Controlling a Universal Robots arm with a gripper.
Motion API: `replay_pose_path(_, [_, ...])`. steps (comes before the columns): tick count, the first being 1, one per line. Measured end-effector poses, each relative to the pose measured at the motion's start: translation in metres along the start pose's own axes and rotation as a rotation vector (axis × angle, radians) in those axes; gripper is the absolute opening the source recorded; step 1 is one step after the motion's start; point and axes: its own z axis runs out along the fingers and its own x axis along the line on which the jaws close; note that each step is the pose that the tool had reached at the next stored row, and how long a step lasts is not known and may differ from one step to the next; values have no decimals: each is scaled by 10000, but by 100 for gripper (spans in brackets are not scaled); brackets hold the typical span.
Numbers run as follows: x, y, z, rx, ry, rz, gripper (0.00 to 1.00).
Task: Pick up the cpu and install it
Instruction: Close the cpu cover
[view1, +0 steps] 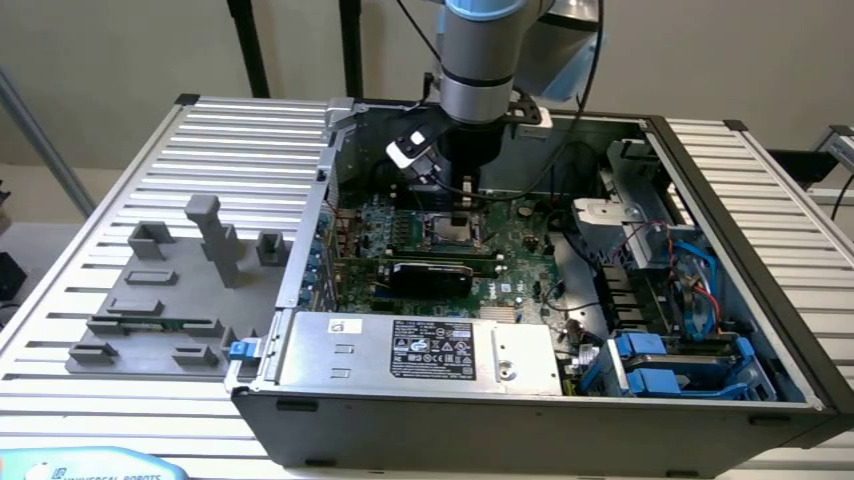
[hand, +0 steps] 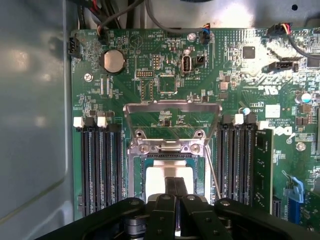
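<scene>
The claw (hand: 175, 182), fingers pressed together, hung directly over the motherboard socket (hand: 167, 147) where the silvery cpu (hand: 155, 179) lay, seemingly at the seating stage. Any further move called for gentle, square pressure.

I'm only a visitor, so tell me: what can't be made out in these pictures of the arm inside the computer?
1. Wrist view: whether the cpu is seated in its socket or held; the shut claw has its fingers over part of it.
2. Exterior view: the socket, partly blocked by the arm.
3. Exterior view: the power supply label, its print too small to read.
</scene>
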Motion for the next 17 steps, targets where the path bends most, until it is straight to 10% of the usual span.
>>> replay_pose_path(8, [-59, 217, -300, 193, 13, 3, 11])
replay_pose_path(17, [-75, 629, -417, 261, 52, 4, 11])
